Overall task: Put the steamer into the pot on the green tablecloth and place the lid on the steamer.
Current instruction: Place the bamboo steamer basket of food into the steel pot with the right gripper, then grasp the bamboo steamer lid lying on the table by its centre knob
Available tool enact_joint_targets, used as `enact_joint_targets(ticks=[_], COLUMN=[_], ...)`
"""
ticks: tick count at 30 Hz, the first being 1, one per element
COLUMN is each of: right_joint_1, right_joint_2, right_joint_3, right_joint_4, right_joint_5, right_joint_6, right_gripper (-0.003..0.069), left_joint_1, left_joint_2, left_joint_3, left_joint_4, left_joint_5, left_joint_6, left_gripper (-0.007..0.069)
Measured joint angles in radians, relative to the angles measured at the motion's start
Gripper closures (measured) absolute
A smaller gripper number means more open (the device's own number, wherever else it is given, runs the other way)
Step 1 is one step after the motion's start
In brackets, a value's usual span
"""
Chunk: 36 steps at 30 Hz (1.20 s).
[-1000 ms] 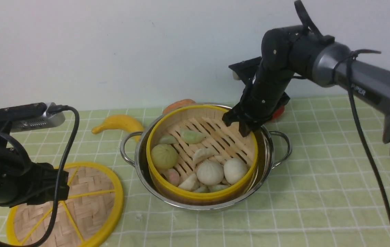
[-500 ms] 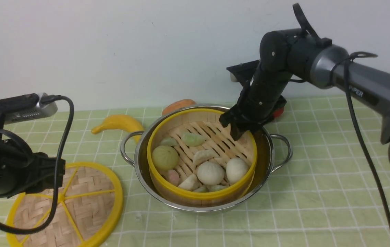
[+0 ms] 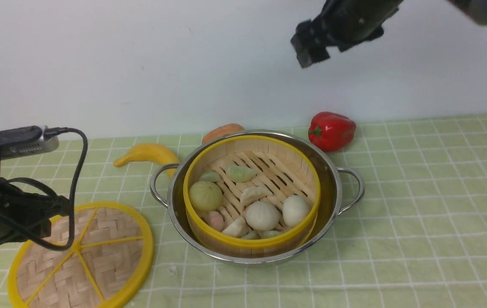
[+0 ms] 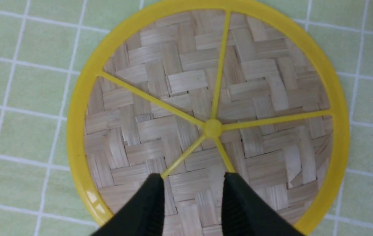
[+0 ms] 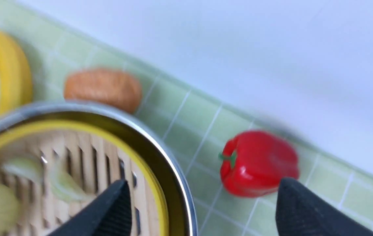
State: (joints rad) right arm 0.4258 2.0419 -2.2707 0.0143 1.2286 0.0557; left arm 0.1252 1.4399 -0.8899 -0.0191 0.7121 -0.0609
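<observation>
— Your right gripper (image 5: pixel 204 182) is pulling up high above the pot (image 3: pixel 331 192); a second ago it was reaching down at the far edge of the steamer (image 3: pixel 269 171). Its jaws are now standing wide apart, holding nothing. The steamer is sitting inside the pot on the green tablecloth (image 3: pixel 419 214), with a wider gap showing toward the pot's right handle.

— And your left gripper (image 4: pixel 193 177) is hovering over the lid (image 3: pixel 93 252), left of the pot. Its jaws are partly apart with only weave showing between them, so it is gripping nothing yet.

— You are risking a slip there. The lid is lying flat, and its thin spokes are giving the fingers little to bite. A pinch away from the hub is likely tipping the disc as it is rising.

— You are also heading for a steamer holding buns (image 3: pixel 262 215). If the lid is coming in tilted or off-centre, its rim is probably catching the pot's wall. The camera cable (image 3: pixel 78 171) is drooping over the lid too, and it could be snagging.
</observation>
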Motion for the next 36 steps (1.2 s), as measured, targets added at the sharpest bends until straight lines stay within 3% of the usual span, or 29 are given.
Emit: enact_joint_targets(ticks=[7, 13, 17, 23, 36], right_joint_1=[0.0, 0.0, 0.0, 0.0, 0.0], right_joint_2=[-0.341, -0.58, -0.721, -0.816, -0.873], right_joint_3=[0.174, 0.383, 0.539, 0.672, 0.703], right_joint_4=[0.119, 0.104, 0.056, 0.032, 0.032], right_joint_5=[-0.002, 0.0, 0.004, 0.006, 0.007], right_joint_6=[0.005, -0.029, -0.028, -0.007, 0.012], right_gripper=[0.0162, 0.0188, 0.0193, 0.0194, 0.0194], left_joint_1=[0.0, 0.0, 0.0, 0.0, 0.0], left_joint_2=[0.2, 0.257, 0.265, 0.288, 0.309], left_joint_3=[-0.1, -0.13, -0.131, -0.132, -0.132], left_joint_4=[0.0, -0.004, -0.07, -0.149, -0.152], left_joint_5=[-0.008, 0.003, 0.015, 0.017, 0.02], left_joint_6=[0.001, 0.002, 0.037, 0.108, 0.124], left_gripper=[0.0382, 0.0382, 0.0382, 0.0382, 0.0382])
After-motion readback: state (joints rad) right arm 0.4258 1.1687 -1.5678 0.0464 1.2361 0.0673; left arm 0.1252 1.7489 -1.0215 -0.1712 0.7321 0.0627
